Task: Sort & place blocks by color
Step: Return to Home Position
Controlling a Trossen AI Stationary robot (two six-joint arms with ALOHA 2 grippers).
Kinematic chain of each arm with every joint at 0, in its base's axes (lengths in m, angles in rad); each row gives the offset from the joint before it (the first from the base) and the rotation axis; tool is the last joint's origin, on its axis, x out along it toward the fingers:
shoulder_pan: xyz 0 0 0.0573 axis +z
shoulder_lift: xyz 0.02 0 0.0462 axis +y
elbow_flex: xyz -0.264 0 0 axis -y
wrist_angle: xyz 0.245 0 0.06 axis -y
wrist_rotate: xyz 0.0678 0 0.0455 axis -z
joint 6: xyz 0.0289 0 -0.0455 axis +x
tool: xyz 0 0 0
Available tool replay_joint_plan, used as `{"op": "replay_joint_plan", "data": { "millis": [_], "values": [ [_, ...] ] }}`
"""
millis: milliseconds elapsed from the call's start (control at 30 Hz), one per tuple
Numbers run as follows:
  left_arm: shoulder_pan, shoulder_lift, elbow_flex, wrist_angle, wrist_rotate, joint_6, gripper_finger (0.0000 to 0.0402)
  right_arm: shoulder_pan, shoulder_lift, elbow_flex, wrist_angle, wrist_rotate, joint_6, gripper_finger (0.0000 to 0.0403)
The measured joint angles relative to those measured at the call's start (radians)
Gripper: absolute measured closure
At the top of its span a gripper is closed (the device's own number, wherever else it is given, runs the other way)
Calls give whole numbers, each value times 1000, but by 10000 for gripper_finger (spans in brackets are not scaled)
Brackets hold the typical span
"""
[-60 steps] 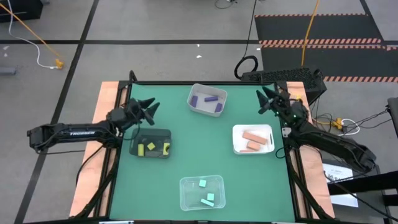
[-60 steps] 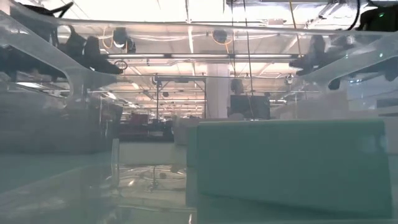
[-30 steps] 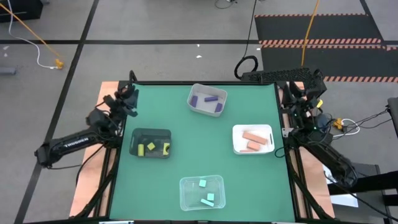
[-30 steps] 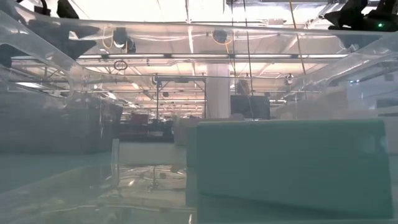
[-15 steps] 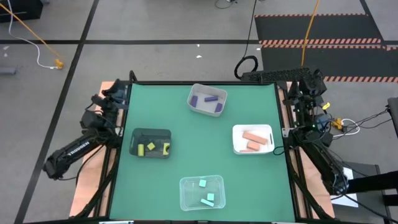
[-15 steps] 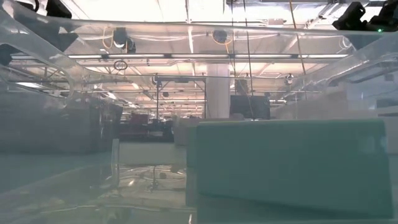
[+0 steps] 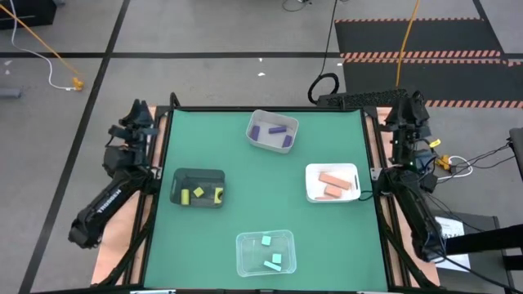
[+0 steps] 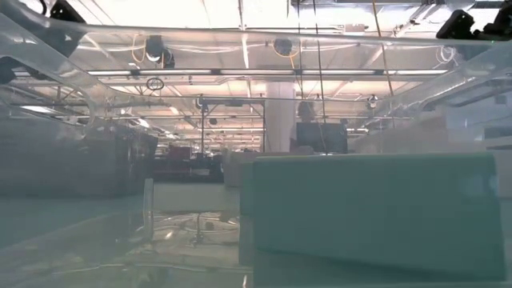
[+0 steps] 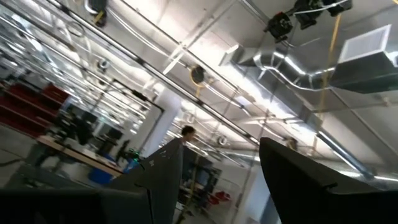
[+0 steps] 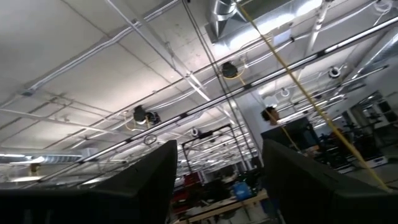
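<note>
From above, I see every block binned: purple in the grey tray, pink in the white tray, yellow in the black tray, mint in the clear tray. The left arm and right arm lie along the side edges of the bench.

At bench level, a mint block fills my view through the clear wall.

Left wrist: the left jaws stand about half open, holding nothing, aimed at the ceiling.

Right wrist: the right jaws are likewise about half open and empty.

I judge the blocks light, stiff and matte, so not slippery. I'd pinch a bar across its narrow sides, mid-length.
</note>
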Motion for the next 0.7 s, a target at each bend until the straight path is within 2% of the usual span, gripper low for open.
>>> {"op": "replay_joint_plan", "data": {
  "millis": [167,700],
  "values": [
    [54,1,0,0,0,0,188,-51,0,0,-1,0,0,177],
    [58,2,0,0,0,0,188,-53,0,1,-1,0,0,177]
  ]
}}
